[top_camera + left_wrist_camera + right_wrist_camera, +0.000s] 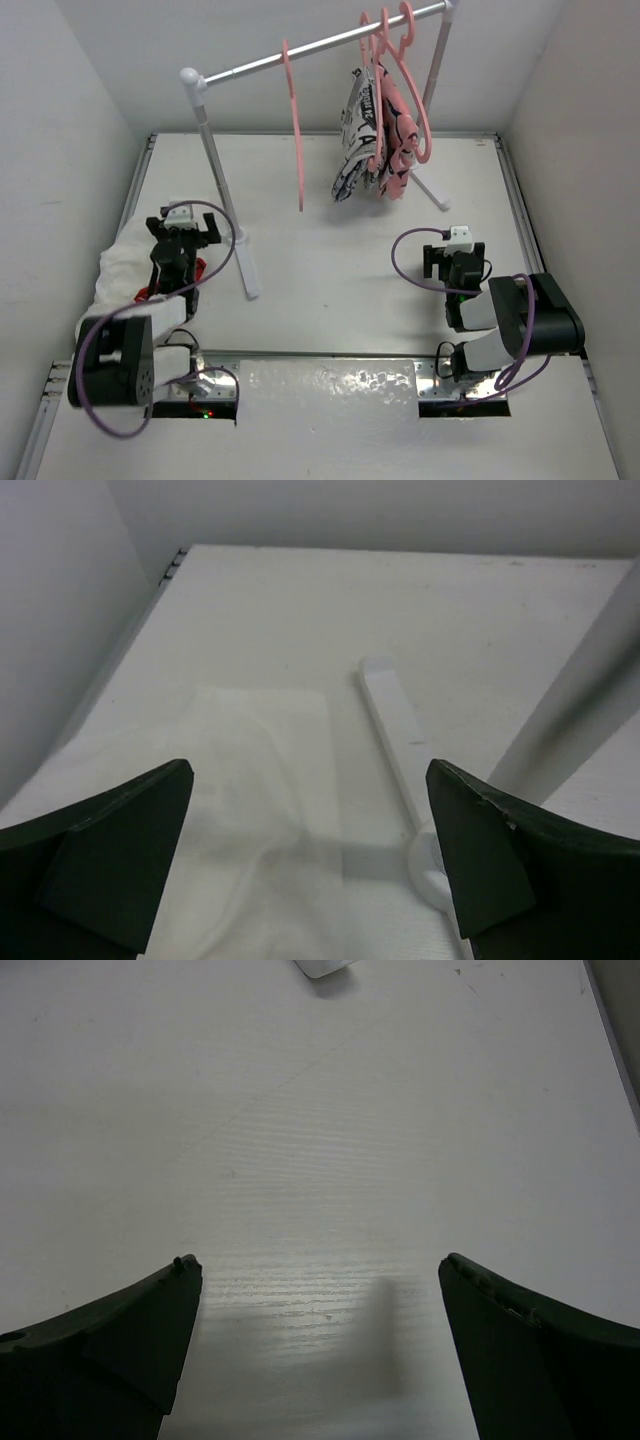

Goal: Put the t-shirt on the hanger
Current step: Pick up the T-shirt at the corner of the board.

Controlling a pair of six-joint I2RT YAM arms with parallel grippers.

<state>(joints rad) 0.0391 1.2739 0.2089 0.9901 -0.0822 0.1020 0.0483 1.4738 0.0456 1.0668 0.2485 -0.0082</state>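
Status: both claws stood with their jaws fully apart and held nothing. I had the left claw (187, 225) poised over the t-shirt (118, 262). The shirt lay crumpled at the left edge of the counter (330, 290), partly under that arm, with only a sliver of its red panel showing. In the left wrist view, white fabric lay below the fingers (110, 870), just beside the rack foot (392, 725). The right claw (455, 262) hung over bare counter, well apart from the shirt. The hanger (294, 130) hung empty on the rail (250, 64), apart from the hangers that carried the patterned garment (355, 150) and the pink garment (397, 165).

I judged the task not yet begun, because the shirt was ungripped and the hanger was on the rail.

Hazards I noted:

1. Blind pinch. The shirt was bunched and I could not see its neck opening. A grip through several layers would have lifted a wad that no hanger arm could enter.
2. Collision. The rack foot and post stood close to the left claw. A sideways sweep could have struck them and shaken the rack.
3. Hanger loss. The hanger hung loosely by its hook, so an off-centre pull could have swung it or dropped it.
4. Wrong pick. The loaded hangers were the same colour and near the right claw's approach.
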